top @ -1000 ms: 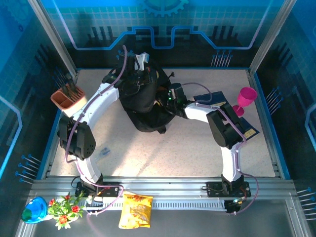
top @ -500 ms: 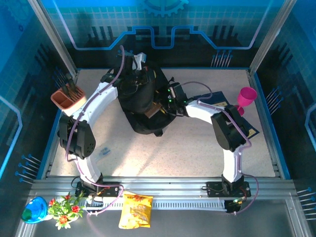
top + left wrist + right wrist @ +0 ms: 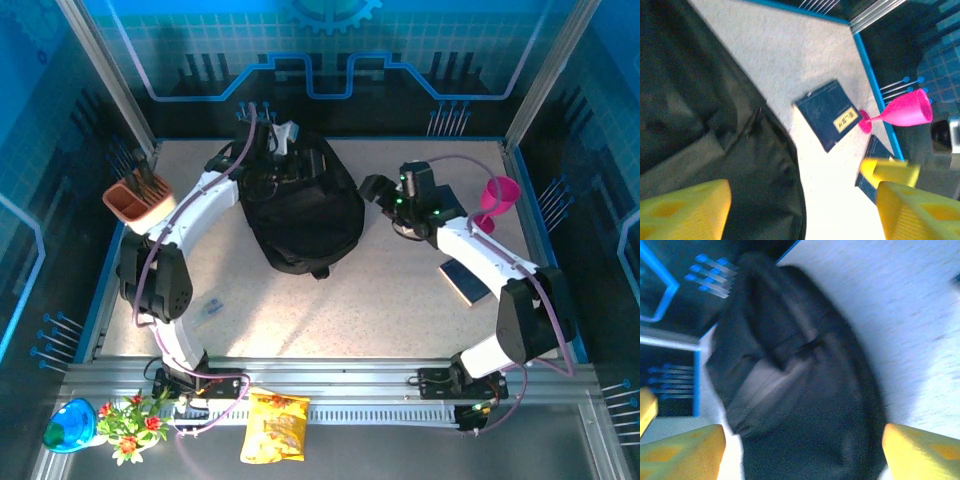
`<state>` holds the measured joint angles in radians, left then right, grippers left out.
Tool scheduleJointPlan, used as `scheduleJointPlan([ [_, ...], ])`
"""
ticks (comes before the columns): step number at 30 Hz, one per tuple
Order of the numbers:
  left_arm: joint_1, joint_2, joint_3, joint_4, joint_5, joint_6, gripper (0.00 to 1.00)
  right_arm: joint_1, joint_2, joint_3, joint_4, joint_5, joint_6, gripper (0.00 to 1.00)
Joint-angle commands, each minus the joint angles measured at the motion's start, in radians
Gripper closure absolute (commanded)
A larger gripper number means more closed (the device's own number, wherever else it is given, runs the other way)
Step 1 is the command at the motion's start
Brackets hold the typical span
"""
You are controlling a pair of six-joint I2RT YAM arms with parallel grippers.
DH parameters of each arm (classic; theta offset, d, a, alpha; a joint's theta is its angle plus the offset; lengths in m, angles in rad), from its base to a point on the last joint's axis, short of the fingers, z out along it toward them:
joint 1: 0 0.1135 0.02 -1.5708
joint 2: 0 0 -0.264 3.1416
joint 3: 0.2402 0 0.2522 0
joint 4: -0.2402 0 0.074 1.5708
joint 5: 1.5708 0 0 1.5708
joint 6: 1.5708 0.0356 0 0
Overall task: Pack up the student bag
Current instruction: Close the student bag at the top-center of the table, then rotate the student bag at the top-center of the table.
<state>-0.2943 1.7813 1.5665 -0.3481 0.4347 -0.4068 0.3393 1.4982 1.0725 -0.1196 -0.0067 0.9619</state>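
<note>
Right fingers (image 3: 374,188) withdrawn, blurred bag (image 3: 300,215) perhaps open

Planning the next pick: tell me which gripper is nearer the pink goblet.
Right. The right gripper hovers between the student bag and the pink goblet, touching neither. The left gripper is at the bag's far side, part of the bag between it and the goblet.

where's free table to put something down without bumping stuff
Widest bare patch: the near strip of table between the bag and the near edge. A smaller one lies along the far edge, between bag and goblet. Crowded: right side, with the right arm, book and goblet.
</note>
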Motion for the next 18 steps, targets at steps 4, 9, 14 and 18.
scheduleJointPlan([
  [4,0.011,-0.026,-0.130,-0.006,-0.059,-0.028,0.18,-0.135,0.099,0.075,-0.154,0.033,-0.151,0.15],
  [9,0.012,0.076,-0.150,-0.036,-0.152,-0.103,0.22,-0.170,0.293,0.243,-0.203,-0.003,-0.215,0.16],
  [14,0.021,0.125,-0.180,-0.037,-0.245,-0.128,0.24,-0.175,0.463,0.403,-0.259,0.020,-0.231,0.18],
  [18,0.057,0.122,-0.233,-0.055,-0.321,-0.195,0.22,-0.175,0.575,0.515,-0.311,0.030,-0.237,0.18],
])
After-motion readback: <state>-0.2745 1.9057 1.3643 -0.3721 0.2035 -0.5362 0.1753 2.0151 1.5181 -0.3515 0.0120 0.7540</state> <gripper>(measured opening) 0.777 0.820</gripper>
